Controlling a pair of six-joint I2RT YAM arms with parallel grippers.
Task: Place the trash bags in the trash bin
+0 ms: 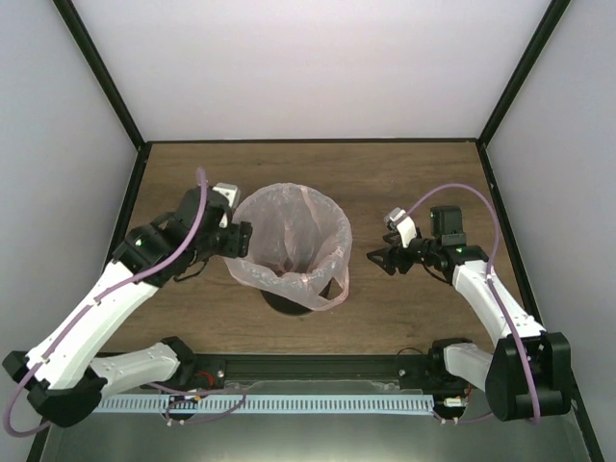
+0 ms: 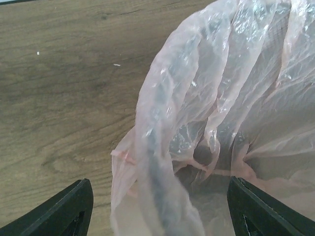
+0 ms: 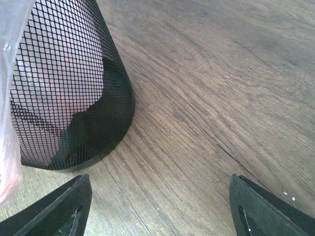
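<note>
Two white arms (image 1: 96, 308) with black joints (image 1: 525, 371) — purple cables (image 1: 200, 197) along each

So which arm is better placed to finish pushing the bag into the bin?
Left, probably. The left hand, open, is right at the bag draped over the bin rim; the right hand, also open, sits apart from the bin.

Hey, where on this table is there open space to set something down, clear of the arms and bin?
The table is bare along the far edge behind the trash bag and far right, beyond the right claw. Crowded: left claw at the bag; narrow gap between trash bin and right claw.
</note>
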